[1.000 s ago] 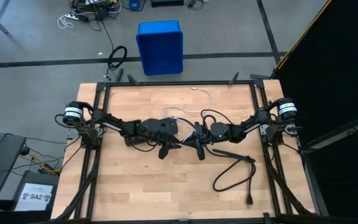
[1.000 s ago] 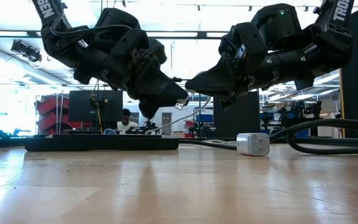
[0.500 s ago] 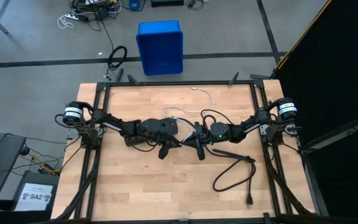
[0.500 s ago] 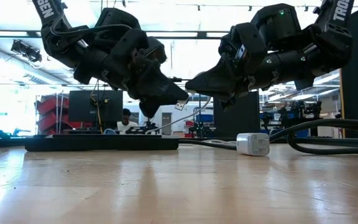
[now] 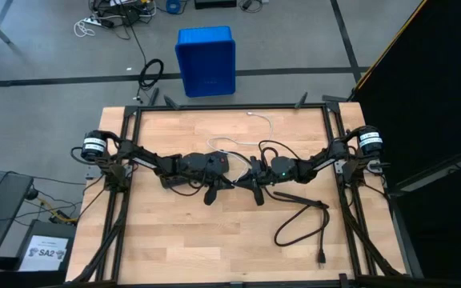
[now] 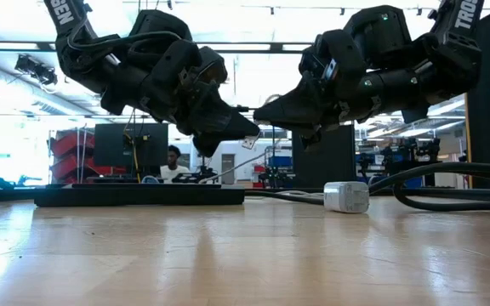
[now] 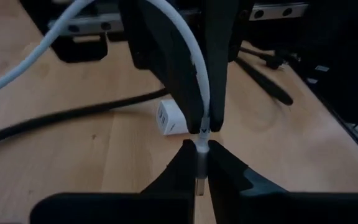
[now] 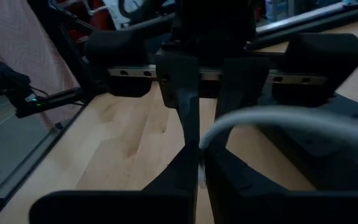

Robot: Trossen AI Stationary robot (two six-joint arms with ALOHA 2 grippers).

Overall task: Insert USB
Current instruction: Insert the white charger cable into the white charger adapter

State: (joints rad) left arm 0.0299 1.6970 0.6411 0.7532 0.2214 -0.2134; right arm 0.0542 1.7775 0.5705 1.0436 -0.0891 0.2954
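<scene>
Both arms meet above the middle of the wooden tabletop, with their tips almost touching each other. The left gripper is clenched on the USB: in the left wrist view its two dark fingers press from both sides on the small plug at the end of the thin white cable. The cable goes up from the plug, passes between the fingers of the other arm just in front, and then bends away to the side.

The right gripper is also clenched on the USB, a little further along the same cable. In the right wrist view the white cable comes out from between its fingertips and curves away toward the side.

In the low view the two grippers hang in the air, well above the wood, and a short piece of the cable with a small light plug shows in the narrow space between them. From there the white cable drops down toward the tabletop behind.

In the high view the rest of the cable lies in loose loops on the far half of the tabletop, behind the grippers. A small white charger block lies on the wood below the right arm, beside a thick black cord. A blue bin stands on the floor beyond the tabletop.
</scene>
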